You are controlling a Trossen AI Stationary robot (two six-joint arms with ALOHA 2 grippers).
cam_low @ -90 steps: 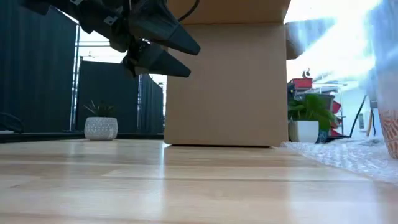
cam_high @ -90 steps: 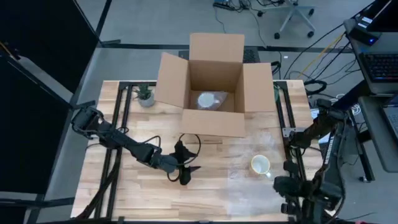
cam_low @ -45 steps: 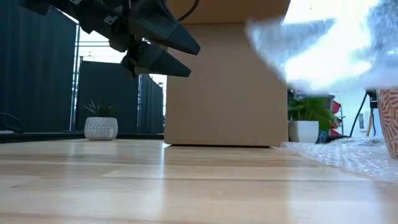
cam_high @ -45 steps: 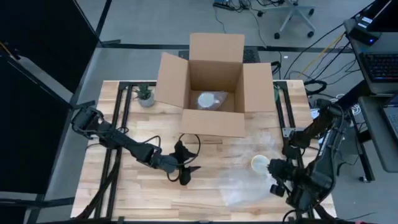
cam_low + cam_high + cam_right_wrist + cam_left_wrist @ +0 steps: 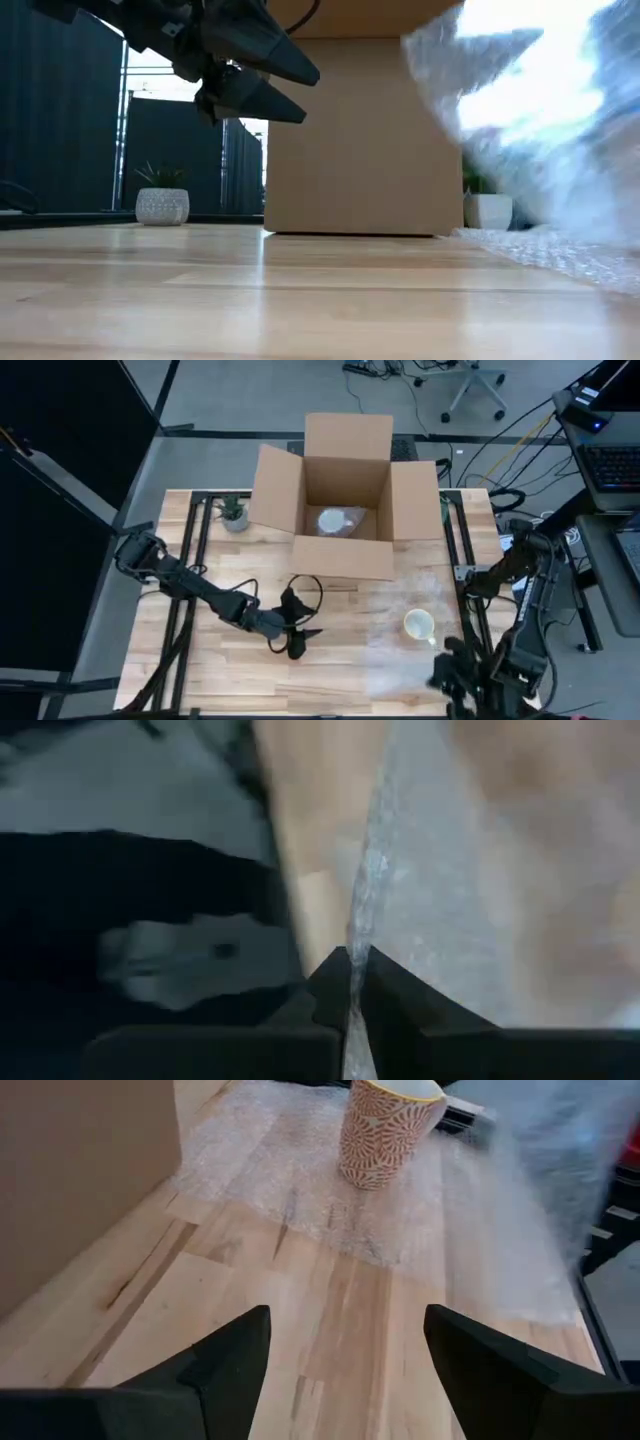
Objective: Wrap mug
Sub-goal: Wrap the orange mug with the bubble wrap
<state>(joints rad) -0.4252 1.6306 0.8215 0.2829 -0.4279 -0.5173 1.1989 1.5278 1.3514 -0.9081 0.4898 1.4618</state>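
1. Clamping an edge of the bubble wrap (image 5: 362, 935) at the table's (image 5: 330, 670) 5 o'clock corner: right gripper (image 5: 350, 982), fingers pinched tight on the sheet.
2. Hovering over the table's middle, pointing toward 3 o'clock: left gripper (image 5: 345, 1355), fingers spread, grasping nothing.
3. Standing upright on the bubble wrap, toward 3 o'clock: mug (image 5: 418, 624), orange-patterned.
4. Sitting at 12 o'clock, flaps open: cardboard box (image 5: 345, 495).
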